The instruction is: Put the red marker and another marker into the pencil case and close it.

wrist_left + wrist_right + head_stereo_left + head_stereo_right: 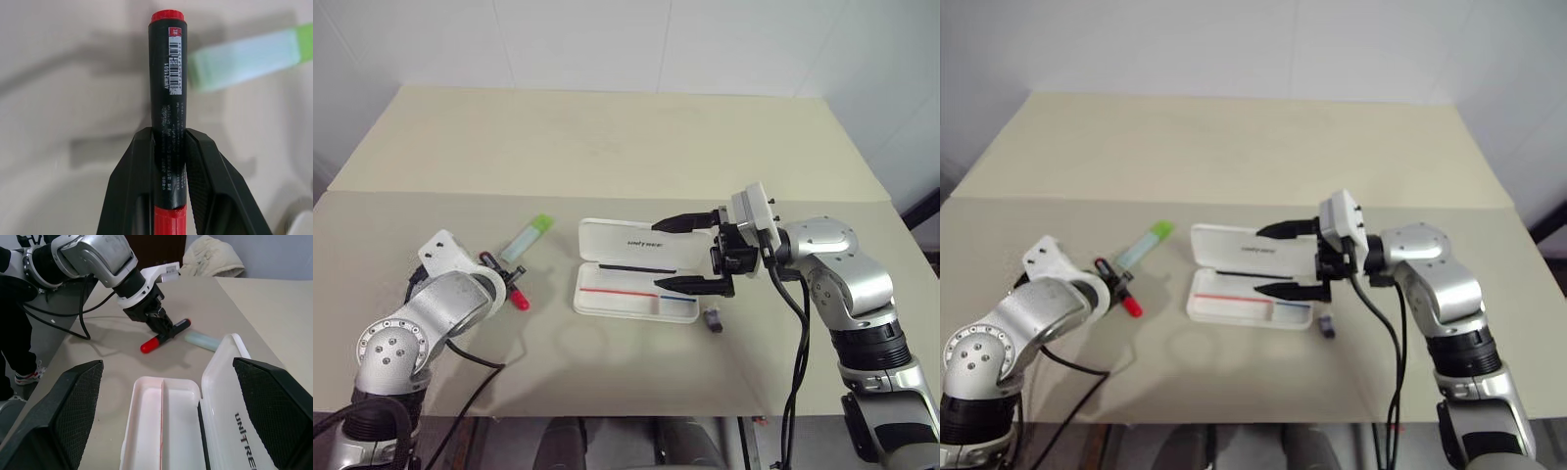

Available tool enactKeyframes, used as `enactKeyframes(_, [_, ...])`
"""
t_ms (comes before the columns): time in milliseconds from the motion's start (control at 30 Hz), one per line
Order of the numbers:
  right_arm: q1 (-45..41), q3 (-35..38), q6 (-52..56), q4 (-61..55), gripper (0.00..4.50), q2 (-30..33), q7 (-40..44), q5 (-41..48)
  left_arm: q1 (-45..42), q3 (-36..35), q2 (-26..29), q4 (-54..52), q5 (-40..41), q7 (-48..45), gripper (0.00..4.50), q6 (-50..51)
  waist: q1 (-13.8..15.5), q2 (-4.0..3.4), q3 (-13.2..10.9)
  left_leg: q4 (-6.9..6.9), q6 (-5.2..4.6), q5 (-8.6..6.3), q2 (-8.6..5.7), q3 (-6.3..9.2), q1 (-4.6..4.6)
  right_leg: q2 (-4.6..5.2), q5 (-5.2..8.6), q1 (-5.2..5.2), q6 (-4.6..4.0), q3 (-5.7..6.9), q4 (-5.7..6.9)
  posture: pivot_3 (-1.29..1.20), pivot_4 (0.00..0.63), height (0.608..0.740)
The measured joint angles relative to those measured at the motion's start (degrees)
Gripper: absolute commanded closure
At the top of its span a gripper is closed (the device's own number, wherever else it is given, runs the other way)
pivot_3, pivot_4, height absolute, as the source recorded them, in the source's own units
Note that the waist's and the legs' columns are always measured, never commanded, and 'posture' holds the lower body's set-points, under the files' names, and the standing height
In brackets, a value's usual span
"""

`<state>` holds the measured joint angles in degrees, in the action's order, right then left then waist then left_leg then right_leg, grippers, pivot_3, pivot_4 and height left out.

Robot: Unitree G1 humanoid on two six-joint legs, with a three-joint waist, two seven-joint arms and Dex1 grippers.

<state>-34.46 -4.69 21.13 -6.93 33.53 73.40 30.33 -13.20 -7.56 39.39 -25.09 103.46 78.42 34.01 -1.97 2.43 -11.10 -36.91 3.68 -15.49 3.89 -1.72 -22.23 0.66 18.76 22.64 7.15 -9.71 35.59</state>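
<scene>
You have a broad beige tabletop point(607, 137) in front of you, running back to a white wall.

Near the middle of it lies the pencil case point(641, 279), open. Its white lid is folded back on the far side, grey lettering showing, and the tray on the near side shows a red and blue stripe along its floor. The tray holds no marker that you can see.

Your right gripper point(688, 255) hangs over the right end of the case, pointing toward your left. Its jaws stand wide apart, one finger over the lid and one over the tray, and nothing is between them. In the right wrist view the two fingers frame the open case from either side.

Your left gripper point(164, 328) is down at the tabletop well to the left of the case. Its jaws are closed on the red marker point(167, 98). The left wrist view shows both fingers point(132, 186) pressed against the black barrel, just above the red cap. The red cap point(520, 301) pokes out toward you, and the marker's other end reaches away past the fingertips.

Just beyond it lies the other marker point(528, 238), pale with a light green cap, slanting away to the right. It sits close to the red marker, and you cannot tell whether they touch.

A small dark grey object point(713, 320) rests on the tabletop just beside the case's near right corner.
</scene>
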Motion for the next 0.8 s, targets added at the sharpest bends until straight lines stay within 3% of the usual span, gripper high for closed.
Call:
enactKeyframes(267, [-1.06,0.33,-2.37,4.75,0.00,0.26,0.91,-1.37,13.54,-9.05,3.91,-11.10,-14.68,-24.73,3.97,0.18,-0.14,0.02,-0.01,0.83,0.40,0.18,0.06,-0.23,-0.08,0.01,-0.11,0.58,0.25,-0.07,-0.06,0.00,0.150,0.740])
enactKeyframes(433, [-2.77,1.06,-4.81,7.41,0.00,0.45,0.80,-2.66,18.64,-14.25,9.72,-11.00,-31.77,-50.92,3.97,-2.59,-0.20,-0.09,-0.09,0.99,0.47,0.22,0.07,-0.37,-0.24,-0.01,-0.01,0.89,0.06,-0.08,-0.07,0.00,0.150,0.740])
enactKeyframes(600, [-3.21,3.64,-4.92,7.09,0.00,1.20,-0.55,-2.38,18.73,-15.28,8.49,-5.31,-42.44,-75.70,3.97,-9.50,-0.23,-0.12,-0.11,1.02,0.41,0.17,0.08,-0.39,-0.35,0.00,0.03,0.98,0.00,-0.08,-0.08,0.00,0.150,0.740])
enactKeyframes(800, [-2.90,5.40,-2.24,2.27,0.00,4.08,-1.04,0.34,12.94,-14.45,8.42,1.14,-47.32,-99.89,3.97,-15.42,-0.90,-0.12,-0.11,0.99,-0.01,-0.06,0.12,-0.39,-0.44,0.01,-0.05,1.04,0.16,-0.06,-0.07,0.00,0.150,0.740])
